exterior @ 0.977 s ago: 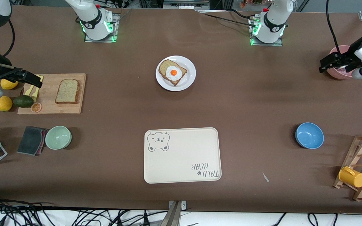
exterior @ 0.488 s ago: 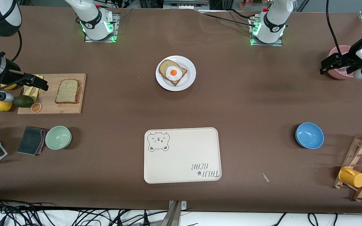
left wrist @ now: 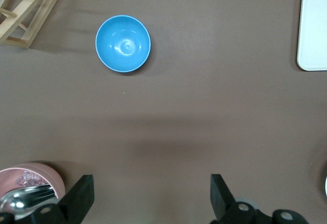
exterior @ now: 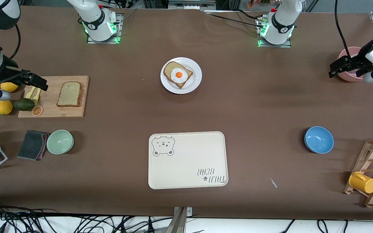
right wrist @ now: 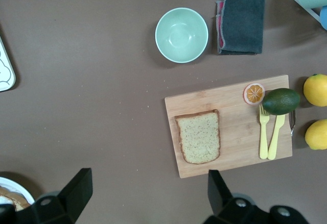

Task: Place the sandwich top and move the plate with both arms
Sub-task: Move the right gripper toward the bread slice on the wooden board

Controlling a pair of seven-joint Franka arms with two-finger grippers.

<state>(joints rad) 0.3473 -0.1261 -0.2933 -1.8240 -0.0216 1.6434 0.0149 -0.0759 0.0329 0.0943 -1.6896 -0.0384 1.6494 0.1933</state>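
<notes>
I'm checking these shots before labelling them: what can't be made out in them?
- Plate: the right wrist view's edge and the right end effector hide most of it.
- Bread under the fried egg: the egg covers its middle in the front view.
- Pink cup: partly hidden by the left end effector in the front view; cut by the edge in the left wrist view.
- Bear tray: cut off in both wrist views.

Brown-covered table [exterior: 257, 106], evenly lit.

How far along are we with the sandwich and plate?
Nothing is done yet. The sandwich top lies on the cutting board; the plate sits apart from the tray. The right gripper hangs open over the board, the left gripper open by the pink bowl. Everything remains.
</notes>
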